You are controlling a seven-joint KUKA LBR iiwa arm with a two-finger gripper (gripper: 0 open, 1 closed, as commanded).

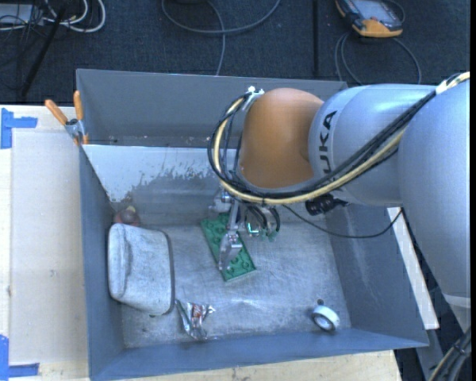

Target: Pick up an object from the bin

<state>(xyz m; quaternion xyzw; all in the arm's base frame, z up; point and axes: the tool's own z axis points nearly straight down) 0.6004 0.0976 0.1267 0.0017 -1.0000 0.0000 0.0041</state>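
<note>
Low at centre of grey metal bin (222, 101): gripper (234, 240), right over a green flat plate (239, 262), rectangular and maybe studded, lying askew on the bin floor. Overlaps the plate's upper half. Touching or just above, cannot tell which. Claw state: cannot tell, masked by the orange wrist cover and cable loops above it.

Elsewhere in the bin, all well apart from the gripper:
- grey-white padded rectangular thing (140, 268) at left
- crumpled shiny scrap (194, 317) near the front wall
- small white ring (326, 318) at front right
- small brownish round thing (128, 212) at far left, too small to name

Progress, judged only:
- Approach looks done, with the reach lined up on the green plate.
- No grasp confirmed; plate appears flat on the floor, not raised.
- Left to do: close on the plate if not yet closed, then lift it clear of the bin.
- Thin flat shape probably hard to grip from above, so a slip at lift-off seems the main risk.
</note>
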